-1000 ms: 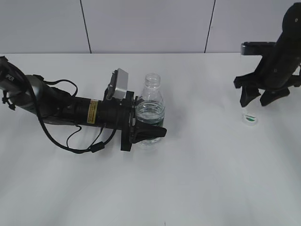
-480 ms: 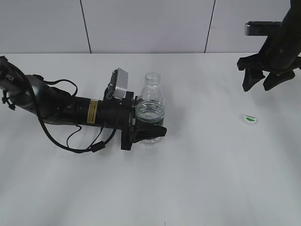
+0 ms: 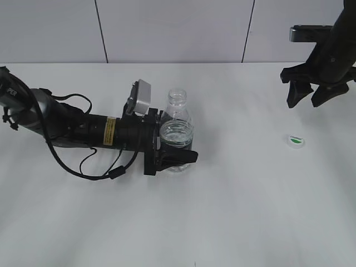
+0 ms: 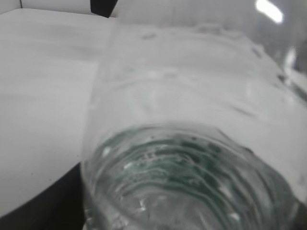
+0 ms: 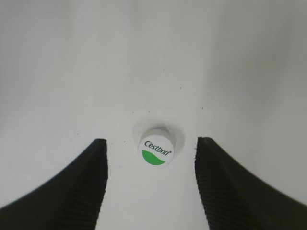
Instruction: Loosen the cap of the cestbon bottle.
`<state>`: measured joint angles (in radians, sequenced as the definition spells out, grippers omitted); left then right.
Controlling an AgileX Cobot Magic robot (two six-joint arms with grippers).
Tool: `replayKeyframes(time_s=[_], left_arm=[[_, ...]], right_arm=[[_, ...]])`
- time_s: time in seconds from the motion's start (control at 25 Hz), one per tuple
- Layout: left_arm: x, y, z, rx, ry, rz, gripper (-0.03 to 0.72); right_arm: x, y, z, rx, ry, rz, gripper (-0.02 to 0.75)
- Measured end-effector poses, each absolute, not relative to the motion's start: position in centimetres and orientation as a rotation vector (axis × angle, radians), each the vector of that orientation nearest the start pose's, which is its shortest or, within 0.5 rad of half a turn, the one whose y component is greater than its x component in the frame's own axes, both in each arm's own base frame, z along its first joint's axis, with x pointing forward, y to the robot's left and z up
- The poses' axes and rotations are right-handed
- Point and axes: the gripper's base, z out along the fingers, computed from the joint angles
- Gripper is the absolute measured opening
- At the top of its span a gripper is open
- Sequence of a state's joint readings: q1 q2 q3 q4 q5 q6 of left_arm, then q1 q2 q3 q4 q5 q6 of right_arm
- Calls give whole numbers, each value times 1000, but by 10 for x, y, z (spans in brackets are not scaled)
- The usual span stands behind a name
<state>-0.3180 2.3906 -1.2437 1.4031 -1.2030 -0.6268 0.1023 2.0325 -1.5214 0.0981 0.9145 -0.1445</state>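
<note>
The cestbon bottle (image 3: pixel 178 111) stands upright and uncapped left of the table's middle, clear with a green band low down. It fills the left wrist view (image 4: pixel 192 120). My left gripper (image 3: pixel 181 142) lies low along the table with its fingers either side of the bottle's lower body, open and loose around it. One dark finger (image 4: pixel 43 206) shows at the bottle's edge. The white cap (image 3: pixel 296 141) with its green logo lies on the table at the right. My right gripper (image 3: pixel 305 103) hangs open well above the cap (image 5: pixel 156 151), which sits between its fingers (image 5: pixel 81 187).
The white table (image 3: pixel 233 211) ends at a grey panelled wall (image 3: pixel 167 28) behind. My left arm (image 3: pixel 67 125) and its cables stretch across the table's left side. The right arm (image 3: pixel 334 50) comes down from the upper right corner.
My right gripper rose off the cap, leaving it on the table, then held still. The left gripper's near finger eased slightly outward from the bottle.
</note>
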Motion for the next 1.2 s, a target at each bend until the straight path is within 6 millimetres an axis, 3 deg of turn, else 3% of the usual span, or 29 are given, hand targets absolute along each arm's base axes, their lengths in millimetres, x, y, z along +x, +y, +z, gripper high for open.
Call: replayKeyframes(time_s=[0.16,0.4,0.92,1.2], left_arm=[[358,-206,59,1280,1500,-1165,574],[357,-205,64,1267,1535,-1200,585],[359,-206,120,1266,1493,-1203,585],[358,-206,147,1199,1526,-1246,585]], right_arm=[[416,50,187,-285,2891,115,440],[416,49,188,-288,2890,109,440],[415,49,188,-293,2897,107,440],[411,49,211,-292,2861,107,440]])
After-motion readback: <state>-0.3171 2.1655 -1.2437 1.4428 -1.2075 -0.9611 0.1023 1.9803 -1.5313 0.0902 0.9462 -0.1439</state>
